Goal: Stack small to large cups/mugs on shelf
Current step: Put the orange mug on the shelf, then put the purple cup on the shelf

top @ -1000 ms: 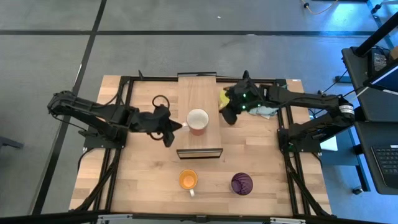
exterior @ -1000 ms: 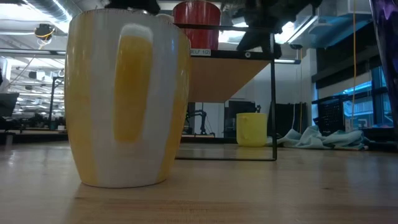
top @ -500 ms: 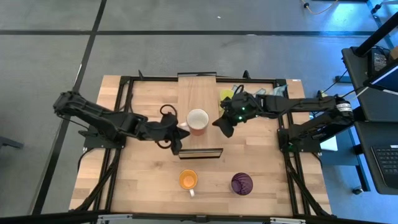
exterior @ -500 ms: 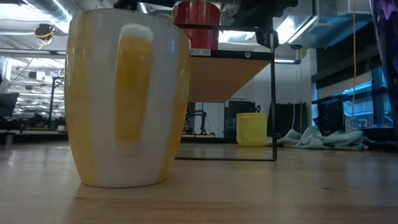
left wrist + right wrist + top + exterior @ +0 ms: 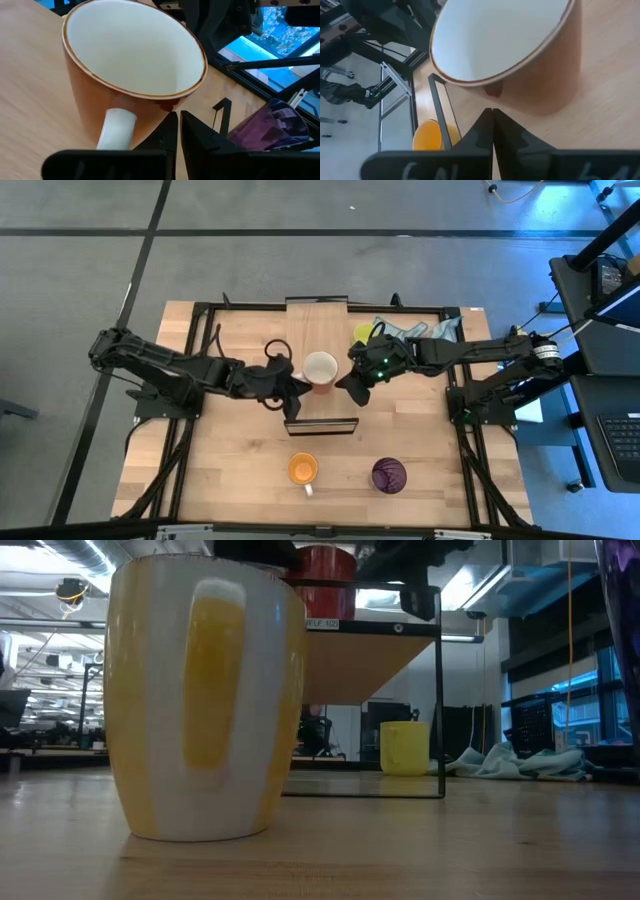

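A mug [image 5: 320, 369], white inside and orange-red outside, stands upright on the light-wood shelf [image 5: 318, 320]. My left gripper [image 5: 296, 389] is shut at its left side, its tips [image 5: 176, 131] low beside the white handle [image 5: 116, 128]. My right gripper [image 5: 345, 386] is shut at the mug's right side, its tips [image 5: 492, 120] at the lower wall. A yellow mug [image 5: 362, 333] stands on the table behind the right arm. An orange mug [image 5: 302, 469] and a dark purple mug [image 5: 389, 474] stand near the table's front edge. My left gripper's shut tips come slanting down from the table's left at the mug's lower wall [image 5: 159, 111] beside the handle; whether they touch, I cannot tell. My right gripper's shut tips come slanting down from the right at the lower wall [image 5: 496, 94]; whether they touch, I cannot tell.
The shelf is a raised board on a dark frame [image 5: 440, 690], with open room under it. A blue-grey cloth [image 5: 422, 330] lies at the back right by the yellow mug. Bare tabletop [image 5: 230, 460] lies left of the orange mug.
Both shut grippers have closed in on the mug on the shelf. The left one has gone toward the table's right and a little nearer. The right one has swung from beside the yellow mug toward the left and near edge, uncovering the cloth. The mug stays in place.
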